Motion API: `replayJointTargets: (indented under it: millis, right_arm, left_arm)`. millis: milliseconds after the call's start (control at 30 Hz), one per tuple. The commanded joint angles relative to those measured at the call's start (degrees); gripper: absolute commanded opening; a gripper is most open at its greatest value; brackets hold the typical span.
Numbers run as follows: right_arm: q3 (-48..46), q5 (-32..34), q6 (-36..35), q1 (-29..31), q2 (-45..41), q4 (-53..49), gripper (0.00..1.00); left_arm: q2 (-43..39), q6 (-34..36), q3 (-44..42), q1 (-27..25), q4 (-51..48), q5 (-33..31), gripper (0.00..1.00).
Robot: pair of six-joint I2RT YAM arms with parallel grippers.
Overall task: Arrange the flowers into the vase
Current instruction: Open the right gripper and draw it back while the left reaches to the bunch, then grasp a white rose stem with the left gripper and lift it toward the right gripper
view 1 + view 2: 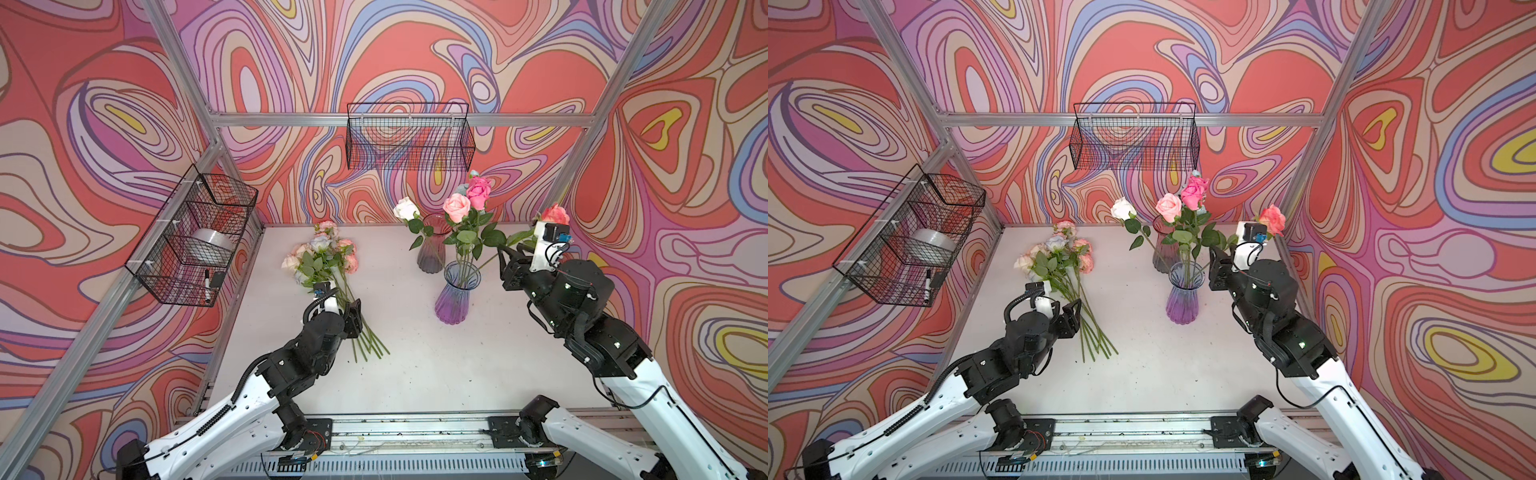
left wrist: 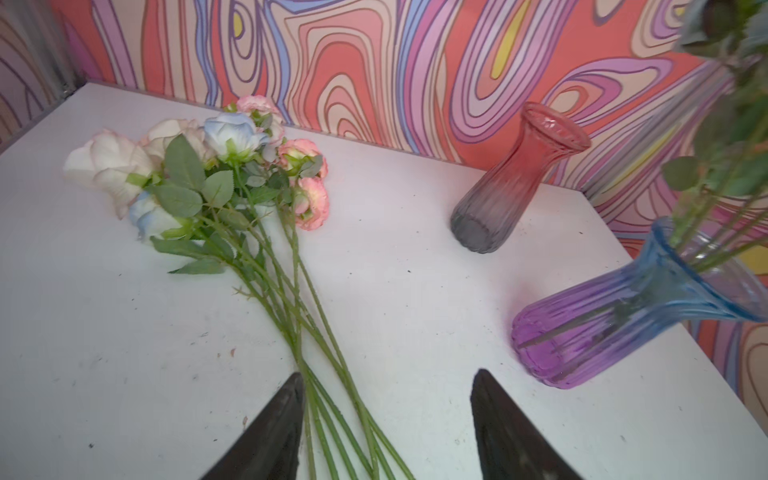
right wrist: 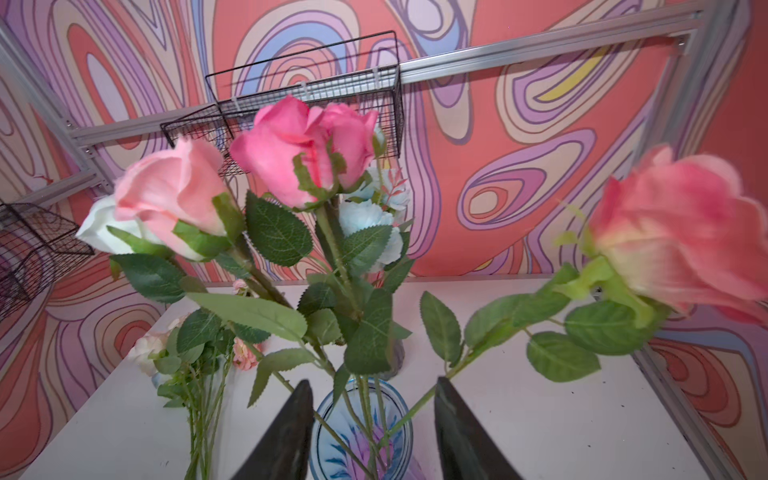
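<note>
In both top views a wire basket (image 1: 409,137) hangs on the back rail (image 1: 282,120) at upper centre. A second, divided basket (image 1: 195,237) hangs at mid-left, with a tape roll (image 1: 212,245) in its middle compartment and a marker (image 1: 206,284) in the lowest one. A red-to-grey vase (image 1: 432,257) stands upright at the back of the white table (image 1: 415,374), right of centre, before swirl-patterned walls (image 1: 83,124).

Your white table (image 1: 415,374) is carrying the flowers (image 1: 324,259) lying flat in a bunch, and a blue-purple vase (image 1: 455,299) and a red-grey vase (image 1: 432,253) standing.
</note>
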Motion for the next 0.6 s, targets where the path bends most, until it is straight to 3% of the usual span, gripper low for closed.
replayJointTargets:
  millis: [0, 100, 200, 267, 433, 567]
  right_arm:
    - [-0.4, 4.4, 1.3, -0.2, -0.1, -1.9, 0.41]
    - [-1.5, -2.8, 0.3, -0.1, 0.5, -2.6, 0.15]
    - [-4.3, -10.7, 0.9, -0.1, 0.6, -1.9, 0.03]
    - [-5.7, -14.8, 1.8, -0.1, 1.2, -1.8, 0.01]
    - [-9.8, -16.0, 3.5, -0.2, 0.8, 1.3, 0.00]
    - [-11.3, -16.8, 3.7, -0.2, 1.1, 2.3, 0.00]
  left_arm:
    - [3.9, -7.5, 1.8, 8.5, -7.0, 9.4, 0.62]
    - [10.3, -8.5, 3.2, 14.2, -8.0, 17.7, 0.59]
    - [17.2, -8.1, 5.2, 15.5, -8.2, 19.1, 0.55]
    - [21.3, -8.5, 6.5, 16.3, -7.5, 19.7, 0.51]
    - [32.2, -8.5, 9.9, 18.7, -2.4, 24.1, 0.45]
    - [40.1, -8.0, 15.1, 19.5, -3.6, 21.9, 0.40]
